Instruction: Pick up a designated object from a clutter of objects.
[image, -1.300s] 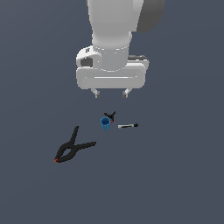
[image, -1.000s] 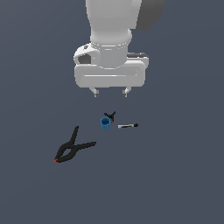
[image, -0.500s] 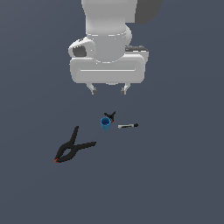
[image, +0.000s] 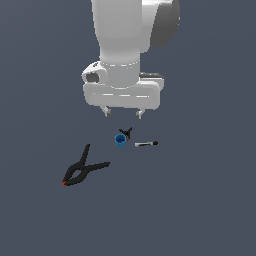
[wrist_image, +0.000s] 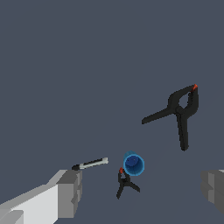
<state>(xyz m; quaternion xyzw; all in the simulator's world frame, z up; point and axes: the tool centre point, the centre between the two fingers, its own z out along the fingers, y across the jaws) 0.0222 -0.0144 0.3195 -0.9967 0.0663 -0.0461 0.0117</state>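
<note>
The small bright blue cup (image: 120, 140) stands upright on the grey floor, and the wrist view looks down into its round mouth (wrist_image: 133, 164). A tiny black clamp (image: 126, 132) with a red tip lies against it. My gripper (image: 122, 112) hangs open in the air above and just behind the cup, its two fingers spread wide with nothing between them. In the wrist view the fingertips (wrist_image: 70, 192) sit at the frame's edges, with the cup and tiny clamp (wrist_image: 124, 182) between them.
A large black spring clamp (image: 82, 167) lies toward the exterior view's left of the cup, also seen in the wrist view (wrist_image: 180, 111). A thin black-and-white marker (image: 145, 144) lies just to the cup's right, close to one finger in the wrist view (wrist_image: 90, 164).
The arm has risen and then come back down, with the hand now nearer the cup. The fingers stay spread. Cup, clamps and marker have not moved.
</note>
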